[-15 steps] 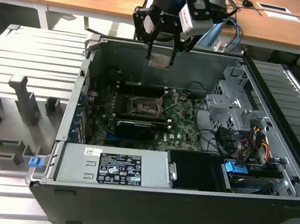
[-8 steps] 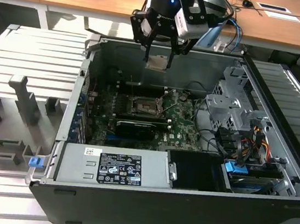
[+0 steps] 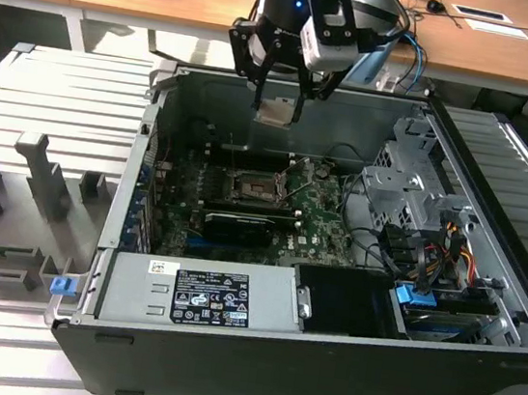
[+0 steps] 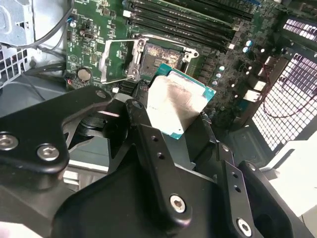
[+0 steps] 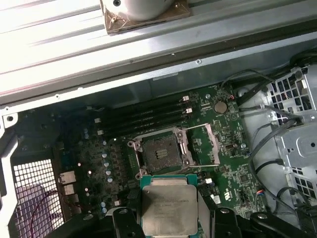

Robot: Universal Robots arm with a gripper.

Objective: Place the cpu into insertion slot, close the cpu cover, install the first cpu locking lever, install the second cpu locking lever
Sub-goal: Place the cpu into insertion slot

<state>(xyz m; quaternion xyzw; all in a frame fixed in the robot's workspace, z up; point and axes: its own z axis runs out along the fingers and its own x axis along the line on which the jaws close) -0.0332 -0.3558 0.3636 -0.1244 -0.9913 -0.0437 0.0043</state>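
My black claw (image 3: 279, 102) is clamped on the cpu (image 3: 275, 113), a small thin square chip, gripping it by two opposite edges. In the exterior view it hangs in the upper middle of the frame, tan face toward the camera, and the arm above it is cut off by the frame's top edge. In both wrist views I see the chip's silvery grey metal face with its teal rim (image 4: 176, 104) (image 5: 169, 208). The dark fingers (image 4: 141, 124) cover part of its edges, and in the first wrist view the frame cuts off its near edge.

The cpu is in the air, well apart from the insertion slot (image 5: 161, 152), a square black socket with a dark centre and a silvery frame, which lies bare on the green motherboard (image 3: 324, 220). The cpu cover (image 5: 204, 144), a thin silvery-grey windowed plate, stands swung open just beside the slot; the second wrist view shows it too (image 4: 119, 59). I cannot make out the thin locking levers with any certainty.

The board sits in an open black computer case (image 3: 251, 371) lying on the ribbed grey metal table (image 3: 62, 103). In the exterior view the slot (image 3: 251, 188) is small, and I cannot tell the cover apart there.
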